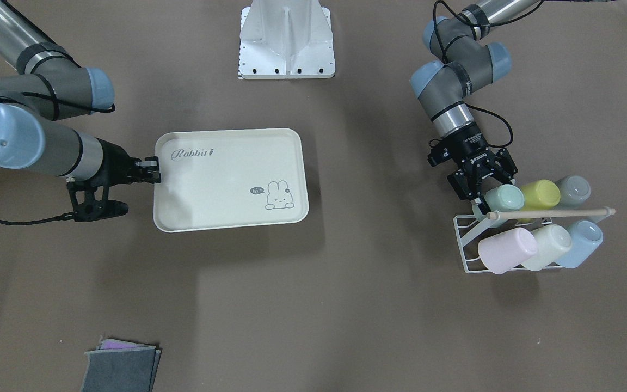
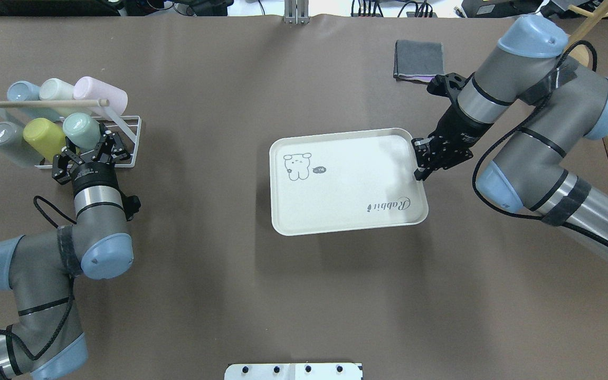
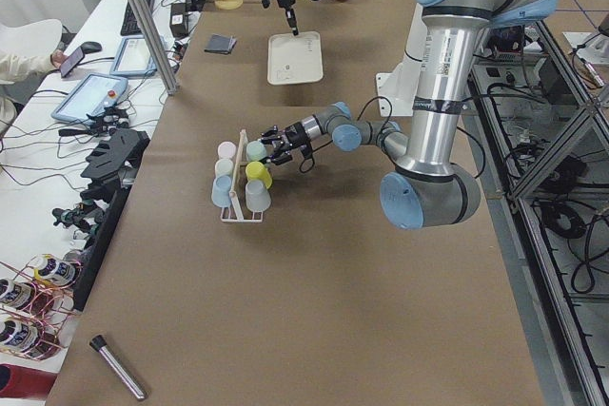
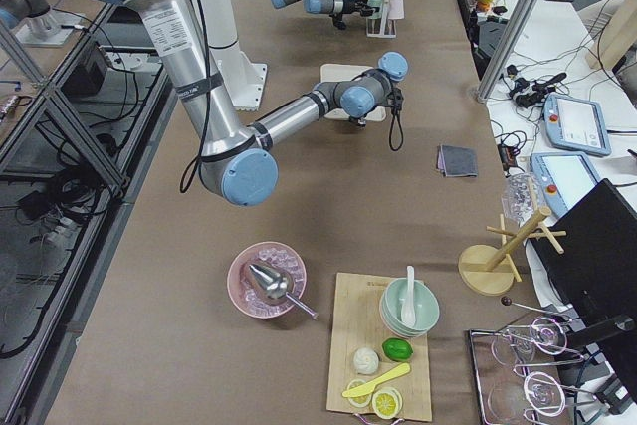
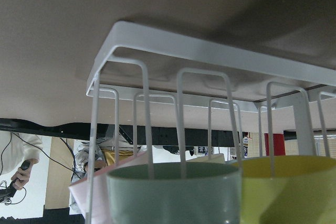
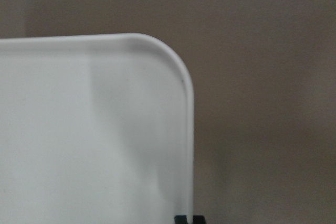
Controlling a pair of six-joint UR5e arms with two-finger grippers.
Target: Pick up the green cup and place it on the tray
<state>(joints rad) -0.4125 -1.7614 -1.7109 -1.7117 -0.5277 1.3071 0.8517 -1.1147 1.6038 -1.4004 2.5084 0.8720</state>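
Left-arm approach. My left claw [image 2: 93,146], jaws spread wide, faces the green cup [image 2: 83,131] hung on the wire rack [image 5: 210,51] beside the yellow cup [image 2: 44,138]. I should centre on it, close gently, then lift along its peg. My right claw [image 2: 420,161] pinches the tray [image 2: 346,195] rim

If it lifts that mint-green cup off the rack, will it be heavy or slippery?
The pale mint-green plastic tumbler sits tilted, mouth down, on the white wire rack, so it is probably empty and light. Its smooth, tapered side might slip in a loose grip. Being round, it could roll if dropped.
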